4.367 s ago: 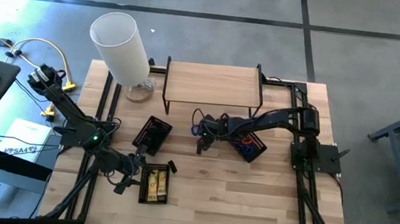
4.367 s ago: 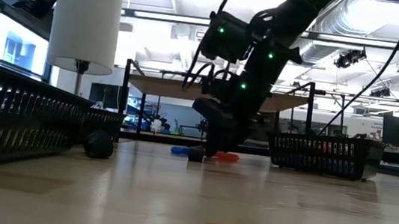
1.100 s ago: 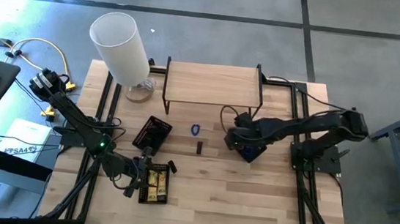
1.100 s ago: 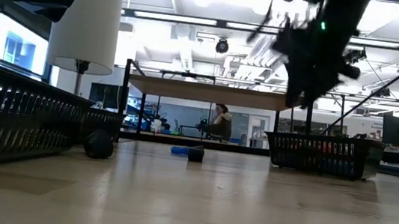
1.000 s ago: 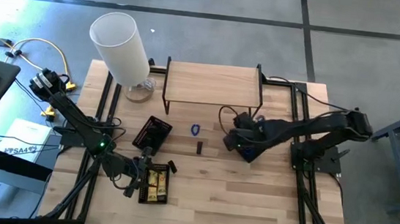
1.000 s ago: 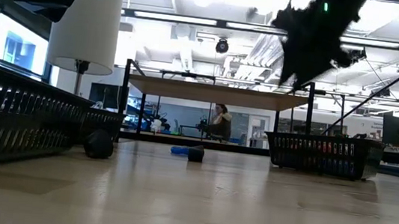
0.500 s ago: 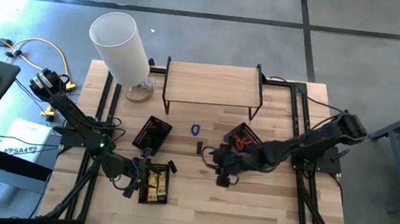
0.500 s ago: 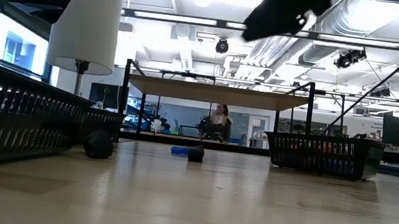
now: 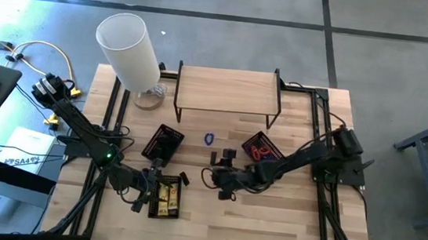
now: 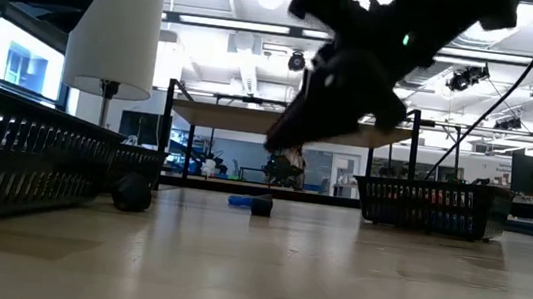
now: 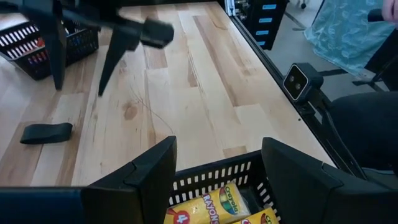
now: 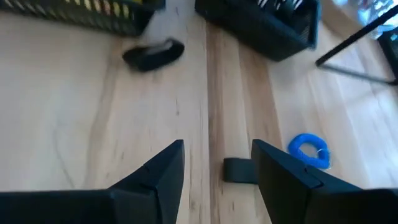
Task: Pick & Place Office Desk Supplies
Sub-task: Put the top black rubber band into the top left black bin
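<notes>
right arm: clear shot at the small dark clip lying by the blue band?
Probably yes. The right hand hangs open above bare wood, and the dark clip lies just ahead between its fingers, apart from the blue band. Nothing stands between them; the left hand waits over its own basket.

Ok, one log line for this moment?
right gripper: open, empty, above small dark clip piece | left gripper: open, over black mesh basket of yellow packets

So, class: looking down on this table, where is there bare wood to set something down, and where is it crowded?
Free: the near strip of the table, in front of the right gripper. Crowded: the middle, with the blue band, dark clip, yellow-packet basket and red-band basket.
</notes>
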Robot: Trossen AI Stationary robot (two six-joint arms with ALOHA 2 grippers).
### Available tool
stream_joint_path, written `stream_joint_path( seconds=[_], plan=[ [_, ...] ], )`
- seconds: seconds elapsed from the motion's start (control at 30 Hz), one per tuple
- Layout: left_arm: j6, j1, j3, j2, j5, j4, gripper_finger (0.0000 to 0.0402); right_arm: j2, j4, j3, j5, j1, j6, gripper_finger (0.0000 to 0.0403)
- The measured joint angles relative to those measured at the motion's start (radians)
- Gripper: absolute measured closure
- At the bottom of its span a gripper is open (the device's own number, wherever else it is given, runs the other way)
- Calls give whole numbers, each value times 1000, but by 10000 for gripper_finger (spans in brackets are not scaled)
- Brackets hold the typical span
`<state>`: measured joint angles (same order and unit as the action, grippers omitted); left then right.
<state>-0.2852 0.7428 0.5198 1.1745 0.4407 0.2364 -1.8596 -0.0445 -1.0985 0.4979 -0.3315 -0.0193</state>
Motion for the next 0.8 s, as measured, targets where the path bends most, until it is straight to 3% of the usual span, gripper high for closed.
stream_joint_path(
  seconds=[0.37,0.8],
  plan=[
    [0,0,0,0,0,-4,174,-94,-2,0,-12,53,-3,227],
    [0,0,0,0,0,-12,174,-96,0,0,-72,73,23,227]
  ],
)
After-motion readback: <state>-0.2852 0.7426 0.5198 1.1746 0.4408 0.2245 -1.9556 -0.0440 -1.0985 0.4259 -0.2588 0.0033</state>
